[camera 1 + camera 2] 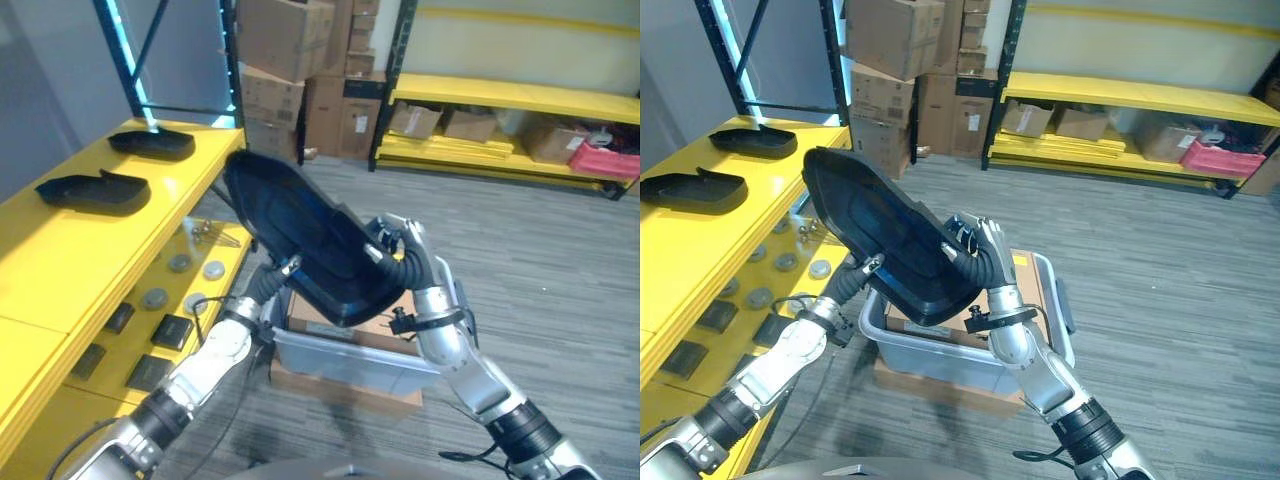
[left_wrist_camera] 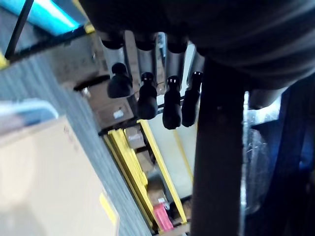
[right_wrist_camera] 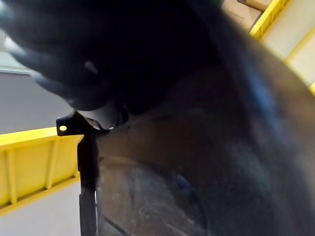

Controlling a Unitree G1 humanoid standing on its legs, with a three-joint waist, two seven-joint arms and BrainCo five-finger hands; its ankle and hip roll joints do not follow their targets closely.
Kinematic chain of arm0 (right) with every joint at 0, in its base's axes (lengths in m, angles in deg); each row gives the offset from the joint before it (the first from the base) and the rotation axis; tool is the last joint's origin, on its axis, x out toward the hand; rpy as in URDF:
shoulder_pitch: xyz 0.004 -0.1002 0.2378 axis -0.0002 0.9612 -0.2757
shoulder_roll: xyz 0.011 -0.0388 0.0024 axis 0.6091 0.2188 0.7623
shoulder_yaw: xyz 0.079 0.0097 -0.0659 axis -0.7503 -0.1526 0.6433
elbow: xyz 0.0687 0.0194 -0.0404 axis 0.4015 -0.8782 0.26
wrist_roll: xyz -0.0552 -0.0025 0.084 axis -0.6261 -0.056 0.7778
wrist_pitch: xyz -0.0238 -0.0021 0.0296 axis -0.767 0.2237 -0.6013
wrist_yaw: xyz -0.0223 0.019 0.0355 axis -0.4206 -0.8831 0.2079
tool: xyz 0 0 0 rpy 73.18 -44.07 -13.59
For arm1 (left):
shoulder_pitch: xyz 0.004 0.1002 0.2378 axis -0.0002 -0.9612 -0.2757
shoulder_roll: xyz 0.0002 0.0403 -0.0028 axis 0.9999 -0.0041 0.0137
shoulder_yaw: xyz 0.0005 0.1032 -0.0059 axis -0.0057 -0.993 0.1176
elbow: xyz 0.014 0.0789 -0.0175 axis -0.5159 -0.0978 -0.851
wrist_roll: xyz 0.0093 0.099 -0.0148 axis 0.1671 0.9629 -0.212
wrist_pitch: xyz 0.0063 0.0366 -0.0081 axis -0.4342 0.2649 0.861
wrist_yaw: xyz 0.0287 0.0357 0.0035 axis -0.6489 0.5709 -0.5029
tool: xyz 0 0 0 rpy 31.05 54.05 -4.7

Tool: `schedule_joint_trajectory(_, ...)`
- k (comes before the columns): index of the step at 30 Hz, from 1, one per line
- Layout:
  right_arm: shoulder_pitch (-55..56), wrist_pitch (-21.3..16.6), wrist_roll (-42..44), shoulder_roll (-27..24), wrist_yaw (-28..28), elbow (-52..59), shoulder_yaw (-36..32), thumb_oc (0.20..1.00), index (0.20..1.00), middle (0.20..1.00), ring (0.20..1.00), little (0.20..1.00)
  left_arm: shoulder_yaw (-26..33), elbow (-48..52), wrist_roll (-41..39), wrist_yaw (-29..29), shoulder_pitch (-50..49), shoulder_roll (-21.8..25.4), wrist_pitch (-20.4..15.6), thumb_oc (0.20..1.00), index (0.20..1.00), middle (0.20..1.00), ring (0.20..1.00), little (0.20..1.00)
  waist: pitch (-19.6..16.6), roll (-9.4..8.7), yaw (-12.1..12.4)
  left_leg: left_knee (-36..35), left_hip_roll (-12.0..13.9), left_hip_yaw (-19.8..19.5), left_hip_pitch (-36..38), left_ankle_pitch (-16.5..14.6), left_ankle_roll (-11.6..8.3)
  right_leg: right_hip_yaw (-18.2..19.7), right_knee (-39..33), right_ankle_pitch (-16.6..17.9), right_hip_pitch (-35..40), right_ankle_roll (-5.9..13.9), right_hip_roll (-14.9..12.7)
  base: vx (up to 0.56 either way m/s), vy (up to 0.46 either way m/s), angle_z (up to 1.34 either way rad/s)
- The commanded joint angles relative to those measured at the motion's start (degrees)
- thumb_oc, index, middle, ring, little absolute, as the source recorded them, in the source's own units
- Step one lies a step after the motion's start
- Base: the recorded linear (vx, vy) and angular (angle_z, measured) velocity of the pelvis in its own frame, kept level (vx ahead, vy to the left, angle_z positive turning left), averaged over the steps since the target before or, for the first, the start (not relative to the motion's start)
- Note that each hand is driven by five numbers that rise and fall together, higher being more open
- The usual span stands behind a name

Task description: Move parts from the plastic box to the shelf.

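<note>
Two hands carry one large black moulded part [image 1: 885, 240] above the clear plastic box [image 1: 970, 355], which sits on a flat cardboard carton [image 1: 345, 385] on the grey carpet. We use the box as landmark and read from near to far.

Nearest, over the box, the right hand [image 1: 980, 250] meets the part's lower right edge with its fingers curled over the rim. The left hand [image 1: 275, 275] reaches beneath the part on the box's left; in the left wrist view its dark-tipped fingers [image 2: 147, 101] hang fairly straight beside the part's dark edge, but we cannot tell whether they clasp it.

The part is tilted, its hollow face towards us and its far end raised towards the yellow shelf [image 1: 90, 250] left of the box. We judge it a stiff, thin-walled shell: light for its size, glossy, hence prone to slip and awkward to balance. The rim offers the best hold, one hand at each side.

Farther left of the box, two similar black parts [image 1: 95, 190] [image 1: 152, 143] already lie on the shelf top. Beyond the box stand stacked cardboard boxes [image 1: 290, 60] and another yellow rack [image 1: 510, 95].
</note>
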Motion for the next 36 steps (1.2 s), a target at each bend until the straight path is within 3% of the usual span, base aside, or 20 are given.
schedule_joint_trajectory(1,1.1,-6.3,5.4,2.0,5.0,4.7,2.3,1.000,1.000,1.000,1.000,1.000,7.1,2.2,9.4,-4.8,5.5,2.1,-8.0,0.200,0.200,0.200,0.200,0.200,-0.5,-2.03,1.8,0.1,0.2,0.2,4.2,-10.7,2.30,-1.9,4.7,-4.2,-5.6,-0.29,-1.4,0.01,-0.008,0.25)
schedule_joint_trajectory(2,1.2,-6.5,6.2,2.1,5.7,4.7,1.8,1.000,1.000,1.000,1.000,1.000,8.9,3.3,11.2,-5.3,4.1,3.5,-8.5,0.200,0.200,0.200,0.200,0.200,-0.5,-2.03,2.2,0.1,0.2,0.0,4.1,-10.6,2.19,-2.2,4.5,-4.1,-5.5,-0.34,-1.4,0.01,-0.012,0.40)
schedule_joint_trajectory(3,1.6,-6.8,8.6,2.3,7.8,4.8,-0.4,1.000,1.000,1.000,1.000,1.000,15.0,6.0,14.4,-6.7,-0.2,6.3,-9.3,0.200,0.200,0.200,0.200,0.200,-0.6,-2.05,3.2,0.1,0.1,-0.8,3.7,-10.3,2.00,-3.0,4.2,-4.0,-5.4,-0.47,-1.5,0.01,-0.012,0.31)
schedule_joint_trajectory(8,2.9,-7.5,11.2,2.5,9.7,4.9,-3.2,1.000,1.000,1.000,1.000,1.000,21.3,8.3,18.3,-8.0,-5.8,9.1,-10.2,0.200,0.200,0.200,0.200,0.200,-0.6,-2.15,4.2,0.1,-0.1,-1.6,3.2,-10.1,1.86,-3.7,3.8,-3.8,-5.4,-0.46,-1.7,0.01,-0.002,0.24)
schedule_joint_trajectory(11,7.9,-8.7,14.0,2.7,11.4,5.7,-9.3,1.000,1.000,1.000,1.000,1.000,34.0,12.0,22.8,-10.4,-17.8,12.4,-11.0,0.200,0.200,0.200,0.200,0.200,-0.1,-2.41,6.0,0.0,-0.2,-3.3,2.0,-9.4,1.44,-5.0,3.5,-3.6,-5.7,-0.62,-1.8,0.02,-0.011,0.18)
schedule_joint_trajectory(12,8.0,-8.7,14.1,2.7,11.5,5.8,-9.2,1.000,1.000,1.000,1.000,1.000,34.2,12.3,22.8,-10.3,-18.2,12.4,-10.9,0.200,0.200,0.200,0.200,0.200,-0.3,-2.37,5.9,0.0,0.0,-3.4,2.3,-10.0,1.44,-5.0,3.3,-4.1,-5.3,-0.67,-1.7,0.05,-0.022,0.23)
schedule_joint_trajectory(17,12.3,-9.3,18.9,3.2,15.4,4.7,-13.7,1.000,1.000,1.000,1.000,1.000,46.5,14.3,26.6,-13.1,-27.9,11.5,-10.8,0.200,0.200,0.200,0.200,0.200,0.3,-2.45,7.8,0.1,-0.2,-5.2,1.4,-9.9,0.94,-7.3,2.5,-4.2,-4.9,-0.83,-1.8,0.01,-0.024,0.26)
schedule_joint_trajectory(23,11.0,-9.1,25.0,3.0,20.8,3.8,-12.3,1.000,1.000,1.000,1.000,1.000,48.4,14.1,27.2,-13.5,-27.2,11.1,-10.8,0.200,0.200,0.200,0.200,0.200,0.6,-2.57,8.8,0.3,-0.2,-6.0,1.1,-9.7,0.53,-8.4,2.7,-4.4,-4.8,-0.97,-1.9,0.00,-0.023,0.14)
schedule_joint_trajectory(24,9.2,-9.4,31.7,3.1,24.3,3.8,-11.9,1.000,1.000,1.000,1.000,1.000,47.5,14.2,26.0,-12.8,-24.3,10.7,-10.9,0.200,0.200,0.200,0.200,0.200,2.0,-2.97,11.1,1.7,-0.7,-9.0,-0.6,-9.0,-0.49,-11.6,2.6,-5.2,-4.0,-1.49,-2.2,-0.06,-0.085,0.65)
schedule_joint_trajectory(27,6.7,-9.8,31.0,2.5,23.5,2.3,-13.6,1.000,1.000,1.000,1.000,1.000,44.7,14.2,22.7,-11.4,-20.3,8.1,-12.2,0.200,0.200,0.200,0.200,0.200,3.5,-3.26,12.1,4.0,-1.9,-11.9,-4.5,-7.9,-1.61,-17.4,2.3,-5.6,-3.2,-1.60,-3.4,-0.10,-0.029,1.24)
schedule_joint_trajectory(28,5.9,-10.1,30.3,1.9,22.9,2.1,-14.3,1.000,1.000,1.000,1.000,1.000,43.2,14.1,21.2,-10.9,-18.5,7.2,-12.8,0.200,0.200,0.200,0.200,0.200,4.4,-3.47,11.9,5.1,-1.6,-9.8,-6.4,-7.7,-1.96,-19.5,2.3,-6.2,-2.7,-1.61,-3.9,-0.13,0.079,1.09)
schedule_joint_trajectory(29,5.0,-10.2,29.7,1.2,22.2,1.9,-15.1,1.000,1.000,1.000,1.000,1.000,41.8,14.2,19.7,-10.2,-16.4,6.2,-13.4,0.200,0.200,0.200,0.200,0.200,4.9,-3.35,11.1,6.5,-0.9,-5.2,-8.6,-7.2,-1.93,-22.1,2.5,-6.2,-3.0,-1.22,-4.8,-0.08,0.113,1.43)
schedule_joint_trajectory(31,4.3,-10.0,28.7,1.0,21.7,1.8,-15.3,1.000,1.000,1.000,1.000,1.000,40.1,14.4,16.8,-9.6,-14.8,5.0,-14.5,0.200,0.200,0.200,0.200,0.200,4.7,-3.12,9.3,6.4,4.0,9.3,-9.0,-7.2,-1.82,-25.5,2.8,-6.2,-2.7,-0.12,-6.0,0.00,0.159,1.75)
schedule_joint_trajectory(32,4.2,-9.8,28.5,1.2,21.6,2.1,-15.2,1.000,1.000,1.000,1.000,1.000,40.0,14.6,15.5,-9.4,-14.9,4.8,-14.8,0.200,0.200,0.200,0.200,0.200,4.6,-2.88,9.2,6.3,5.5,13.4,-8.5,-6.7,-1.98,-26.0,2.8,-5.9,-2.6,0.09,-6.3,0.04,0.149,0.97)
schedule_joint_trajectory(34,4.9,-9.5,28.2,1.6,22.4,3.2,-15.3,1.000,1.000,1.000,1.000,1.000,39.8,14.9,13.5,-9.5,-14.7,4.8,-15.5,0.200,0.200,0.200,0.200,0.200,3.8,-2.25,8.5,4.8,7.2,17.3,-7.3,-6.7,-2.73,-26.5,3.0,-6.7,-1.4,0.35,-6.6,0.16,0.109,0.60)
schedule_joint_trajectory(36,5.3,-9.3,28.4,1.8,22.9,3.6,-15.2,1.000,1.000,1.000,1.000,1.000,39.6,15.1,12.6,-9.2,-14.7,4.6,-15.6,0.200,0.200,0.200,0.200,0.200,3.6,-1.97,8.5,4.3,7.3,17.5,-6.8,-6.5,-2.86,-27.2,3.0,-6.9,-0.9,0.24,-6.8,0.15,0.101,0.80)
